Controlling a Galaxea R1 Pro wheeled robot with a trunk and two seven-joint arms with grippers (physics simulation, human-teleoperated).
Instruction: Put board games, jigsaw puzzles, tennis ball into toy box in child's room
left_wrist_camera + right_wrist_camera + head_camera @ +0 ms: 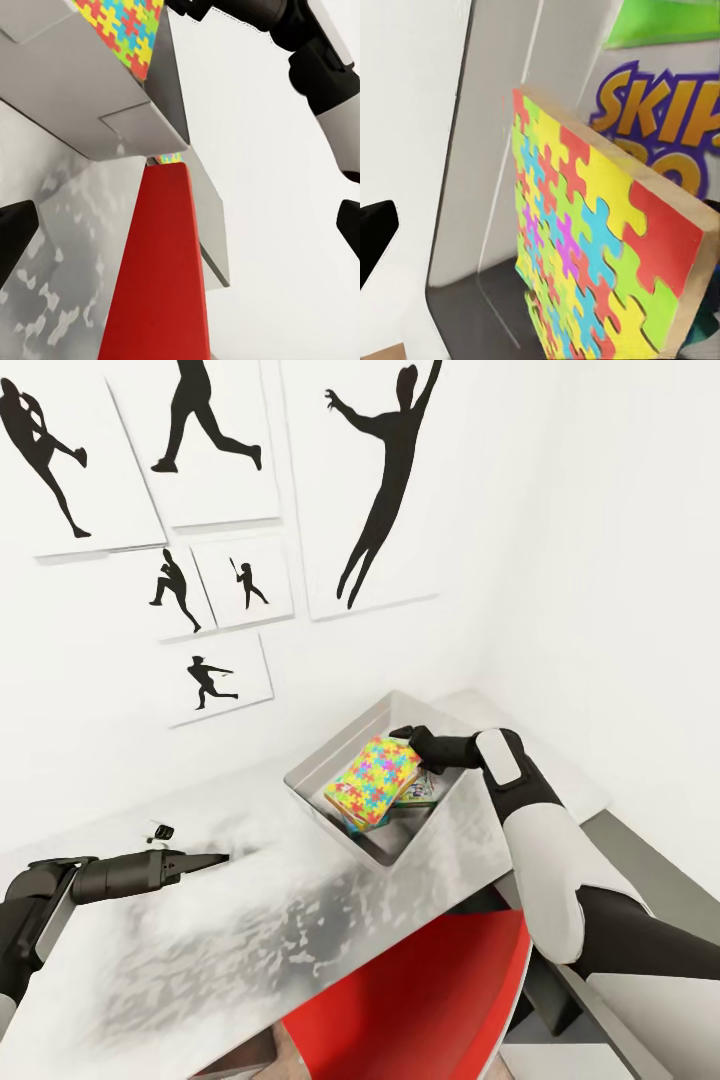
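The light grey toy box (345, 745) stands on the white table (200, 940). A bright jigsaw puzzle (375, 780) leans upright inside it, with a board game (422, 788) behind it. The right wrist view shows the puzzle (592, 247) close up against the "Skip-Bo" box (675, 112). My right gripper (408, 736) hovers over the bin's far rim, just above the puzzle's top corner. It is open, and one black finger (375, 240) stands well apart from the puzzle. My left gripper (215, 857) is open and empty low over the table, left of the bin.
A red chair (430, 1000) is tucked under the table's near edge, below the bin. A lower grey desk section (650, 880) runs along the right wall. Black silhouette pictures (370, 490) hang on the white wall behind. The left wrist view takes in the bin (75, 97) and the chair (157, 270).
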